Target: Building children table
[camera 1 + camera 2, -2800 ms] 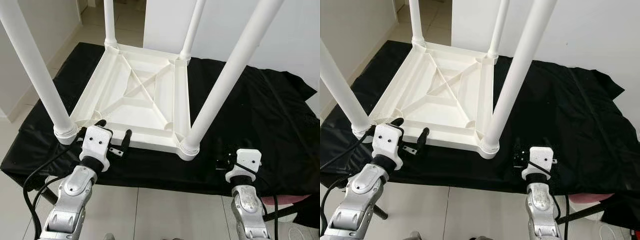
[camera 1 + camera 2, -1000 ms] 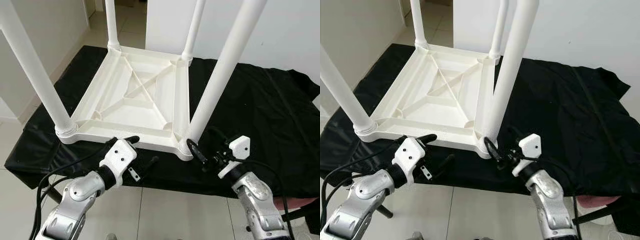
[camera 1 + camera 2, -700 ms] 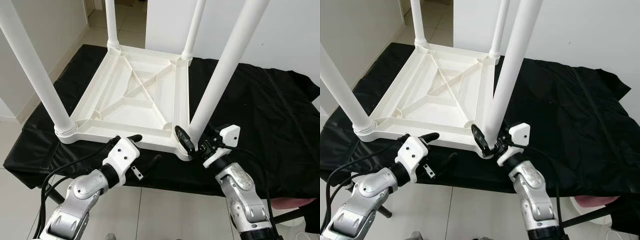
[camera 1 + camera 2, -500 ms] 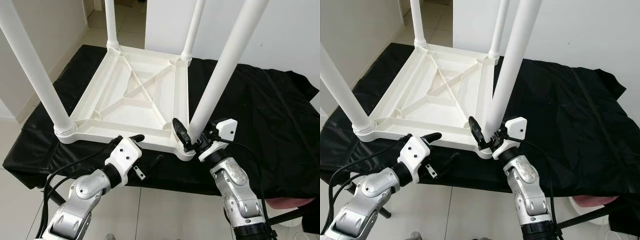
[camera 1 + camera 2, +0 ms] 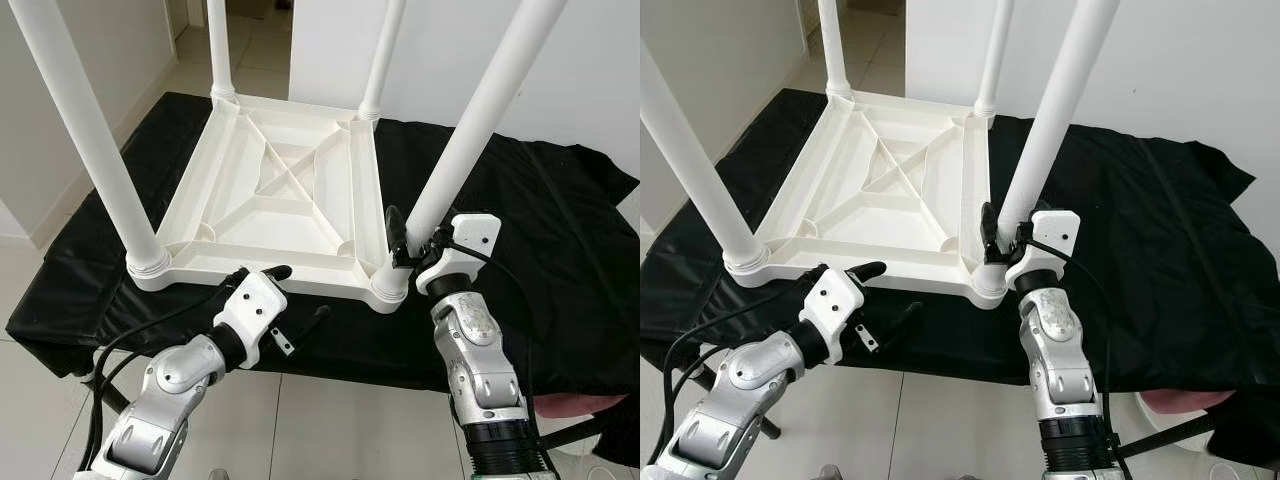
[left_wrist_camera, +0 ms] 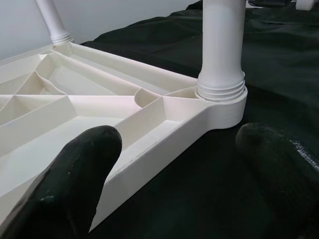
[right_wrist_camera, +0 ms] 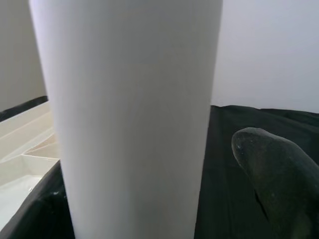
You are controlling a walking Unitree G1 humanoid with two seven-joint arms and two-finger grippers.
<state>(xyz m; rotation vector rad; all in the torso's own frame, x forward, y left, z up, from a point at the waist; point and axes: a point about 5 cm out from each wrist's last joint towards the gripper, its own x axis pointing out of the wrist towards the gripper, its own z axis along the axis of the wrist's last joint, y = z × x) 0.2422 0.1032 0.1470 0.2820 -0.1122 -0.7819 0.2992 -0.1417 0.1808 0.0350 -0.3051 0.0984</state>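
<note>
A white children's table (image 5: 270, 190) lies upside down on a black cloth (image 5: 530, 230), with its four legs standing up. My right gripper (image 5: 415, 236) is open, its fingers straddling the near right leg (image 5: 470, 130) just above the leg's socket. In the right wrist view one finger (image 7: 279, 179) stands a little off that leg (image 7: 129, 114). My left gripper (image 5: 302, 291) is open and holds nothing. It sits at the table's near edge, one finger over the rim and the other over the cloth. The left wrist view looks along that rim (image 6: 149, 144) to the near right leg's socket (image 6: 222, 89).
The cloth-covered surface ends just in front of both arms, with tiled floor (image 5: 300, 430) below. The near left leg (image 5: 95, 140) rises steeply close to my left arm. White walls stand behind and to the left. A pink object (image 5: 585, 405) shows at the lower right.
My right gripper has swung from the near right corner up around the leg's base. The table's near edge has shifted slightly to the right. My left gripper has moved to the right and turned.
</note>
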